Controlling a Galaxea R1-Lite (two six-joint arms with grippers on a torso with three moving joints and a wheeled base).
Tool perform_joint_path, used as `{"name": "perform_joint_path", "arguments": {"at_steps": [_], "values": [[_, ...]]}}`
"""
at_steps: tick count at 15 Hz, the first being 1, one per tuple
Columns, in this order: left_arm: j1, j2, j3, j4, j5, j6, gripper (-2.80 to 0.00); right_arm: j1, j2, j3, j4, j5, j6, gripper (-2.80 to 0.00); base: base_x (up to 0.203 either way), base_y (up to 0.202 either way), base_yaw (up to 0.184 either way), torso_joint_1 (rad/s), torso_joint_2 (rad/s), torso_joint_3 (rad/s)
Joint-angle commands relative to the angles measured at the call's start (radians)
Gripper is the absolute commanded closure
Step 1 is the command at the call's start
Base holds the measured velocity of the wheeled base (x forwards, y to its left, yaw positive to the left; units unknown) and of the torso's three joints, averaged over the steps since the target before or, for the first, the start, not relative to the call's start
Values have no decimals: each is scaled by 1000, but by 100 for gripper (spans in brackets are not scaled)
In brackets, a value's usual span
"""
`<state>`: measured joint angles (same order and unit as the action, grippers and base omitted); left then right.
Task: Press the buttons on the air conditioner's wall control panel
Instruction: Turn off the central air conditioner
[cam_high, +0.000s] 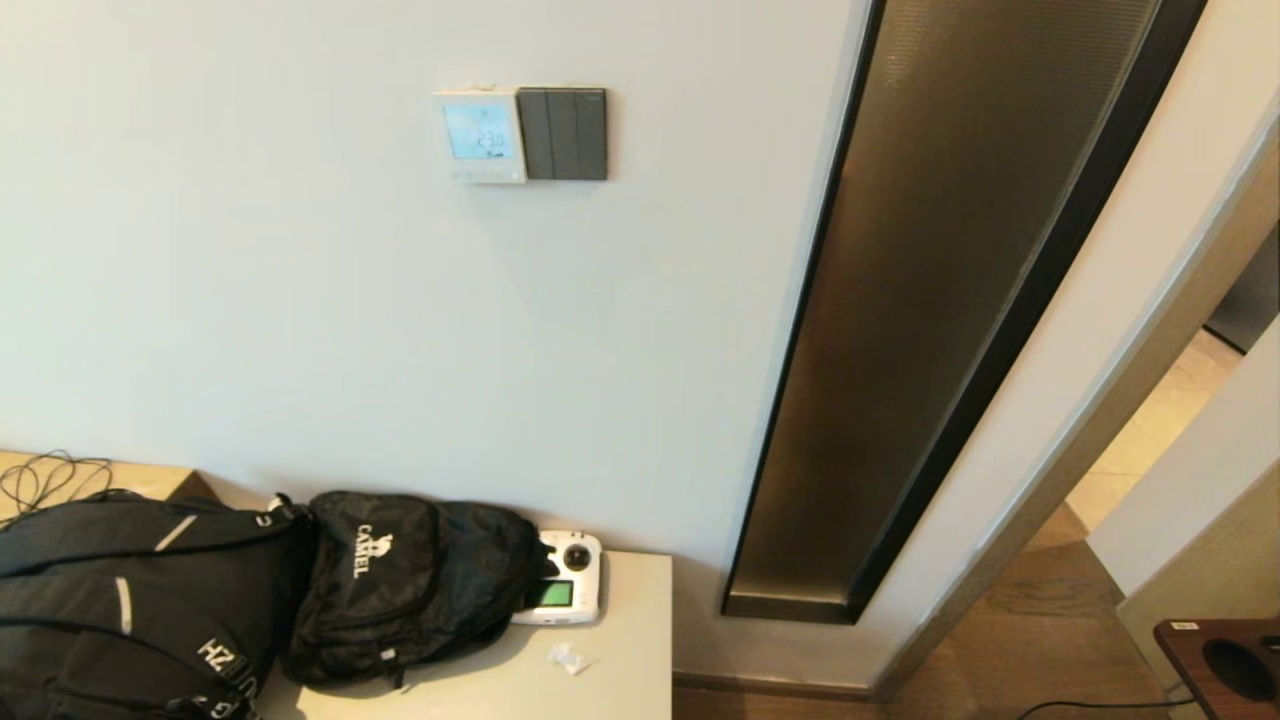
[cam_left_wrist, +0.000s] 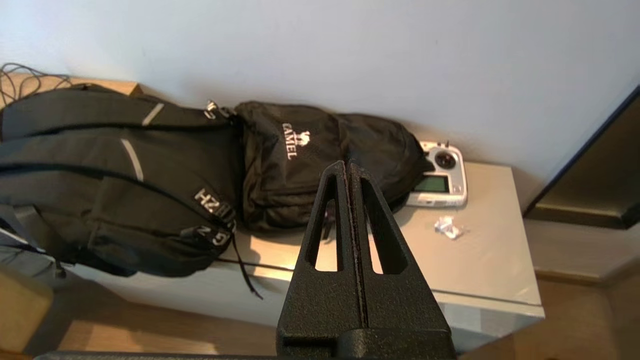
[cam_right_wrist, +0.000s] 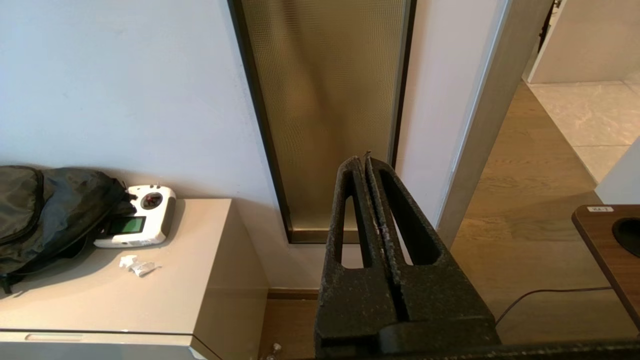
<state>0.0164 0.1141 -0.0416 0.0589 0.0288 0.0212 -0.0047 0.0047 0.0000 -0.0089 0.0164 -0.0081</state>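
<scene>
Two grippers, both with fingers pressed flat together and holding nothing; neither shows in the head view, so both arms sit low and near, well apart from the wall target. The left gripper (cam_left_wrist: 347, 167) looks over the black backpacks (cam_left_wrist: 150, 170) on the beige cabinet (cam_left_wrist: 495, 265); the right gripper (cam_right_wrist: 364, 160) faces the ribbed glass strip (cam_right_wrist: 325, 100) and the wood floor further right.

The air conditioner's wall control panel (cam_high: 481, 135) sits high on the far wall, screen glowing pale blue with digits; the buttons (cam_high: 488, 174) run along its bottom edge, too small to separate one from another. The dark grey switch plate (cam_high: 566, 133) touches the panel's right side.

Risks, as I judge them: buttons are tiny and a closed fingertip is blunt, so a tip could land on the screen or bridge two buttons; drifting right would hit a rocker on the switch plate instead; a long upward reach from this low start gives room for aim error; pushing too hard on a rigid wall could strain the arm or crack the plastic; the left arm rising could snag the backpacks or knock the white handheld remote (cam_high: 562, 590) beside them; the crumpled scrap (cam_high: 568, 657) looks harmless.
</scene>
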Motion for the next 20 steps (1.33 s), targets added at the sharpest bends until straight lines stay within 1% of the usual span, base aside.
{"name": "perform_joint_path", "arguments": {"at_steps": [1, 4, 9, 14, 16, 20], "values": [[-1, -29, -6, 6, -6, 0, 0, 0, 1, 0, 0, 0, -1, 0, 0, 0, 0, 0, 0, 0], [-3, -67, 12, 9, -18, 0, 0, -1, 1, 0, 0, 0, -1, 0, 0, 0, 0, 0, 0, 0], [-3, -116, 14, 6, -20, 2, 0, 0, 1, 0, 0, 0, -1, 0, 0, 0, 0, 0, 0, 0], [-6, -116, 17, -2, -20, 0, 0, 0, 1, 0, 0, 0, -1, 0, 0, 0, 0, 0, 0, 0], [-6, -115, 17, -4, -23, -27, 0, 0, 1, 0, 0, 0, -1, 0, 0, 0, 0, 0, 0, 0], [-6, -116, 17, -4, -23, -27, 0, 0, 1, 0, 0, 0, -1, 0, 0, 0, 0, 0, 0, 0]]}}
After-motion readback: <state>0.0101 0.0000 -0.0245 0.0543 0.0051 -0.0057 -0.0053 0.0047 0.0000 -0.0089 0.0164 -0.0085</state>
